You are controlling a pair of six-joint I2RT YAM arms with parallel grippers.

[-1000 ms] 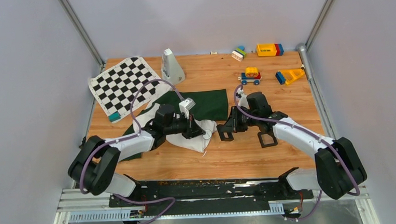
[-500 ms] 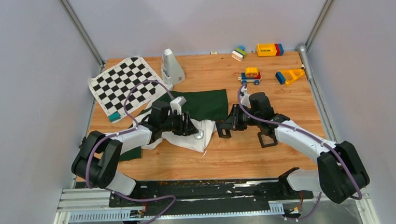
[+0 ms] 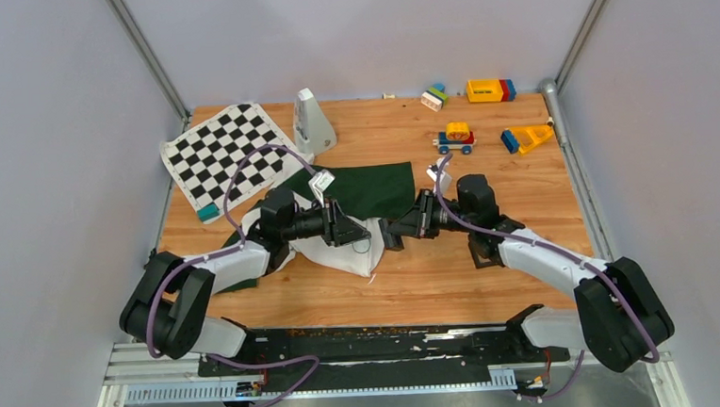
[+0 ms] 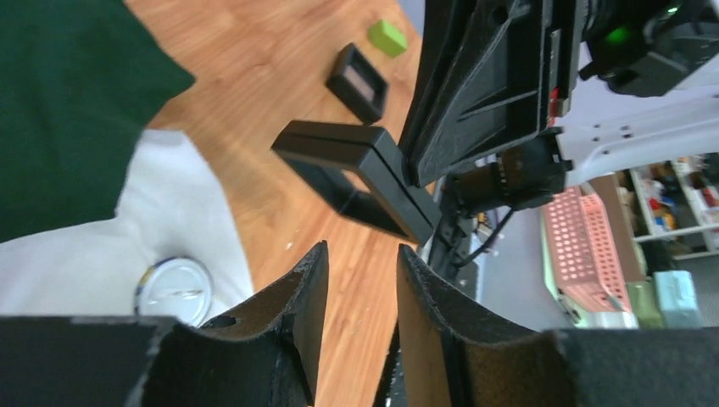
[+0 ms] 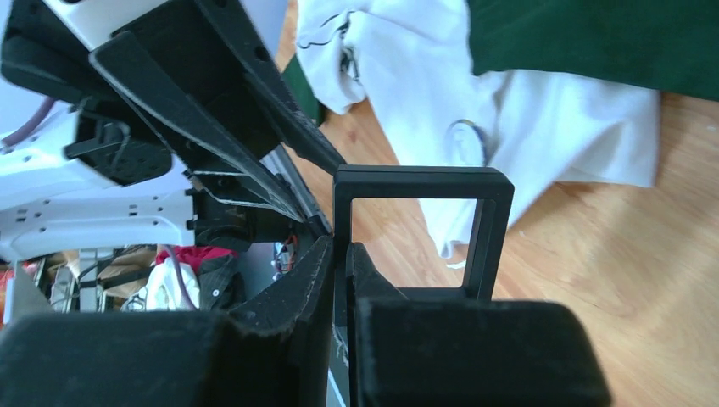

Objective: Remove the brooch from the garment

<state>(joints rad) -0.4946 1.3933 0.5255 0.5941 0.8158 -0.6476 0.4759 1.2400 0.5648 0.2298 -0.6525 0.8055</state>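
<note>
Your left arm (image 3: 237,261) and right arm (image 3: 541,255) wear smooth white shells between bulky black joint housings (image 3: 169,308). A purple cable (image 3: 241,180) loops along each arm. Small dark screws (image 4: 629,131) dot the white shells, and your fingers (image 4: 301,315) are matte black, curved and rough-edged.

Your garment (image 3: 365,192) lies mid-table (image 3: 418,290), a little left, under your left arm. Behind it to the left sits the chequered mat (image 3: 224,153), with an upright stand (image 3: 312,121) at the mat's right corner. A round badge (image 4: 174,290) rests on the garment's near right part. Just right of that, a square frame (image 5: 421,181) is pinched in your right gripper (image 5: 340,254). A second square tray (image 4: 358,83) lies on the table by your right arm. Toy blocks (image 3: 489,90) are scattered at the far right.
</note>
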